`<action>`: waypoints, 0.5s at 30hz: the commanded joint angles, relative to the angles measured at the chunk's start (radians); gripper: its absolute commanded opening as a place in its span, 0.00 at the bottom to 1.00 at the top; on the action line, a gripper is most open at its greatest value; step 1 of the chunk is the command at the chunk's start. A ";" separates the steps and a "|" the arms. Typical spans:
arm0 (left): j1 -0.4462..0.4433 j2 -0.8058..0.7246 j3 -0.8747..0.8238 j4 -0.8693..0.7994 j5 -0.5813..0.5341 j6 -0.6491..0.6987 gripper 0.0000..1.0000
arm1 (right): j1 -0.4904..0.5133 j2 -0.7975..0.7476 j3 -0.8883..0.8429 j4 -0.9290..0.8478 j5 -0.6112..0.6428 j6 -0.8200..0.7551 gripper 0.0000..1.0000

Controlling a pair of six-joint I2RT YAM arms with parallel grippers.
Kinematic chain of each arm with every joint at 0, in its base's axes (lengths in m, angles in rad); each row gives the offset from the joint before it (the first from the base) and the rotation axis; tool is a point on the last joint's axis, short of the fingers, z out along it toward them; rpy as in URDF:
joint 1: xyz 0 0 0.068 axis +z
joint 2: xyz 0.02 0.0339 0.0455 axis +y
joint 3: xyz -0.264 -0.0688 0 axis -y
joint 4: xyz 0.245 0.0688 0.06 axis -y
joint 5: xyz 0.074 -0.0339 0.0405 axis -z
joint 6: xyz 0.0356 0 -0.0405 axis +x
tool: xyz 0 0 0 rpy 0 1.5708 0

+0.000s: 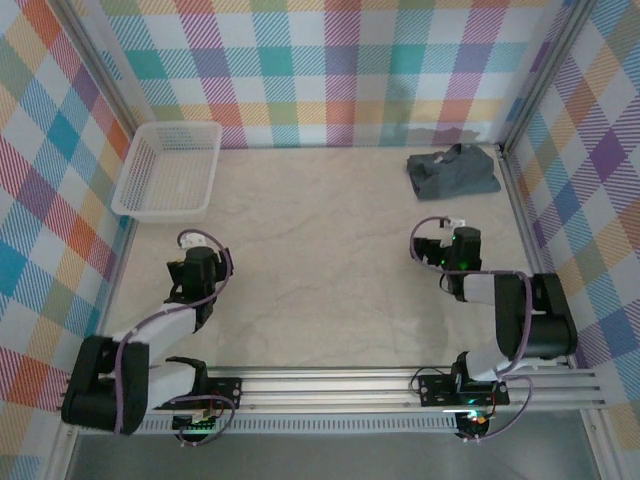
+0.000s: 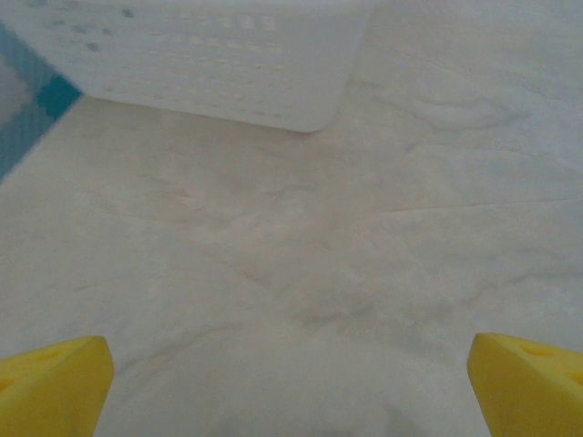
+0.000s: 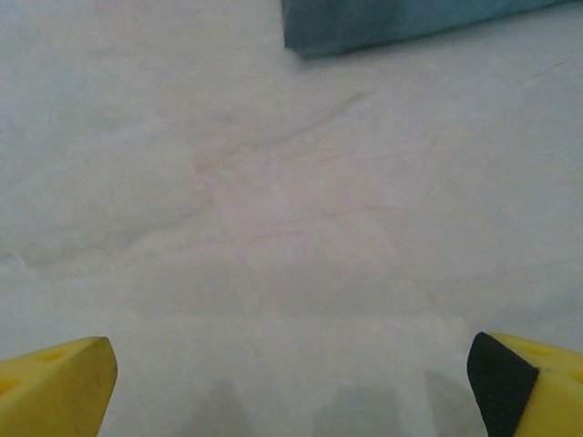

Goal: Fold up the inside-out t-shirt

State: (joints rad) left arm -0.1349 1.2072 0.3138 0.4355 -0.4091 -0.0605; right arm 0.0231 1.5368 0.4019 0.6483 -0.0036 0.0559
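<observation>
The dark slate-grey t-shirt [image 1: 452,171] lies bunched in a compact heap at the far right corner of the table; its near edge [image 3: 401,23] shows at the top of the right wrist view. My right gripper [image 1: 437,243] hovers over bare table well short of the shirt, open, its yellow fingertips [image 3: 55,382] spread wide with nothing between them. My left gripper [image 1: 193,248] sits on the left side near the basket, also open, yellow fingertips [image 2: 50,387] far apart over bare table.
A white plastic lattice basket [image 1: 168,168] stands at the far left against the wall; its corner [image 2: 273,82] shows in the left wrist view. Plaid walls enclose the marbled tabletop [image 1: 320,250]. An aluminium rail [image 1: 400,385] runs along the near edge.
</observation>
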 commanded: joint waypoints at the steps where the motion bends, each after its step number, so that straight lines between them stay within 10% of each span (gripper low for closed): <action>1: 0.040 0.109 0.007 0.310 0.203 0.050 0.99 | -0.011 0.007 -0.041 0.298 -0.015 -0.058 1.00; 5: 0.048 0.393 0.047 0.567 0.245 0.096 1.00 | -0.015 0.002 0.002 0.203 -0.002 -0.046 1.00; 15: 0.068 0.361 0.109 0.371 0.320 0.090 1.00 | -0.015 0.003 0.000 0.208 0.010 -0.041 1.00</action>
State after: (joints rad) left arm -0.0803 1.5772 0.4107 0.7704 -0.1196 0.0162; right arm 0.0116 1.5478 0.3889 0.8158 0.0074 0.0280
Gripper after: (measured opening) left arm 0.997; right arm 0.996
